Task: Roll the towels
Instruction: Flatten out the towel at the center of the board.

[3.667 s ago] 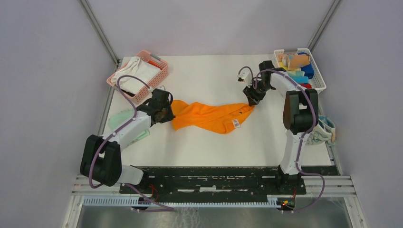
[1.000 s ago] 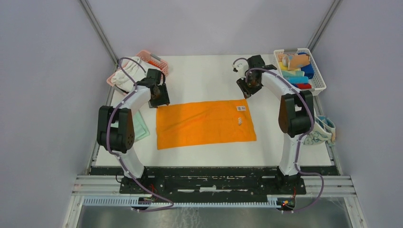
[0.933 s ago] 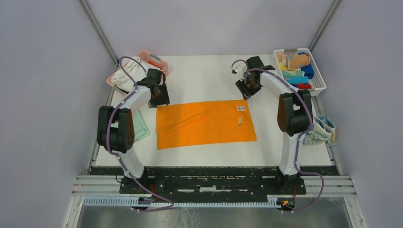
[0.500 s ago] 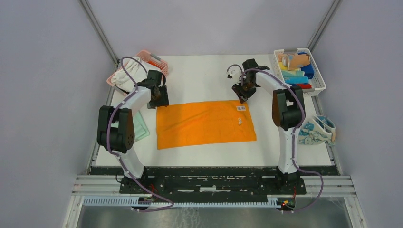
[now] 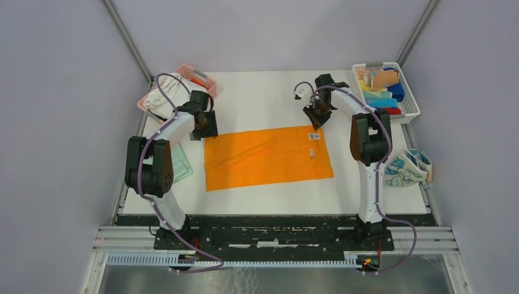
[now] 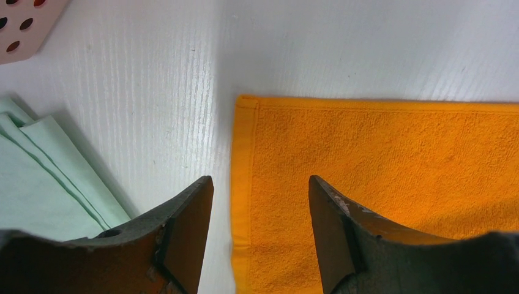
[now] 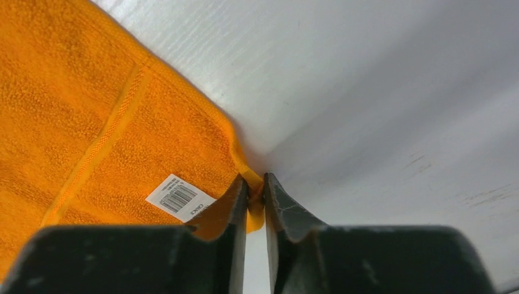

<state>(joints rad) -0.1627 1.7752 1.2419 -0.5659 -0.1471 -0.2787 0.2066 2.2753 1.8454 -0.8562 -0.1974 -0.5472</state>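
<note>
An orange towel lies spread flat in the middle of the table, its white label near the far right corner. My right gripper is shut on that far right corner; the right wrist view shows the orange hem pinched between the fingers of the gripper, beside the label. My left gripper is open over the far left corner. In the left wrist view the left gripper straddles the towel's left hem, nothing held. A mint green towel lies folded at the left.
A pink mesh basket with a white cloth stands at the back left. A white basket with rolled towels stands at the back right. A white and teal patterned towel lies at the table's right edge.
My right gripper came down and shut on the towel's far right corner. The towel has been spread out flat. The left gripper has moved and opened.
</note>
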